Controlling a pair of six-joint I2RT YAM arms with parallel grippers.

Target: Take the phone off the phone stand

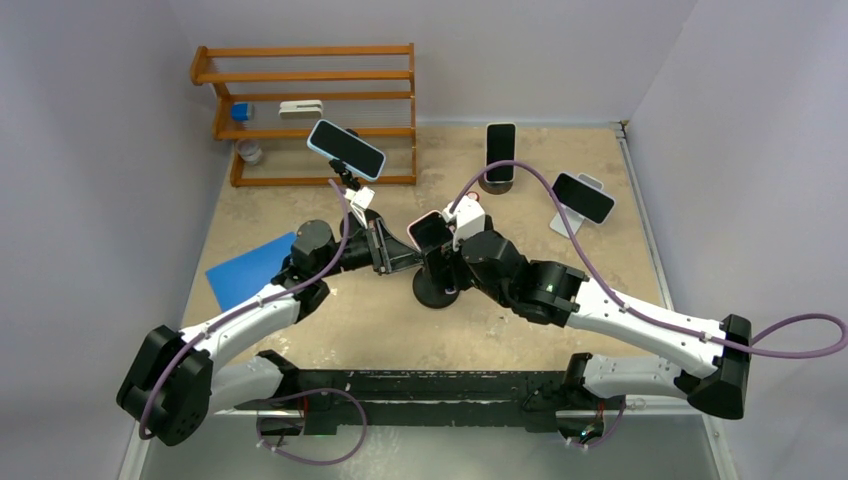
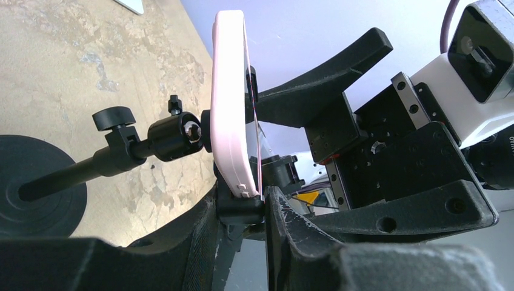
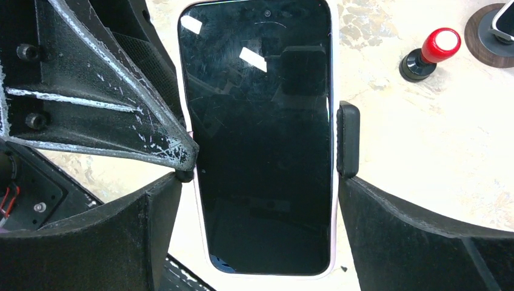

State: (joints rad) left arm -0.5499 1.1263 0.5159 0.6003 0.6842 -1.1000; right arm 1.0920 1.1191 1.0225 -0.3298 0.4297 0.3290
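We judge the step in hand to be the grasp before the lift. The phone [image 3: 260, 109], in a pink case, sits in the phone stand [image 2: 163, 136], gripped at its long edges by the stand's side clamps [image 3: 347, 139]. Our left gripper [image 2: 247, 205] is nearly closed, its fingertips pinching one of those side clamps just ahead of it, so it has hold of the stand rather than the phone. Our right gripper [image 3: 260, 182] is spread wide with nothing in it. The phone's dark screen lies straight ahead between its fingers [image 3: 400, 236], one to each side, close to the edges but seemingly not pressing. Next, we think, the right fingers must close on the phone's sides clear of the clamps. They should then draw it out along its length while the left steadies the stand, lest it tip.
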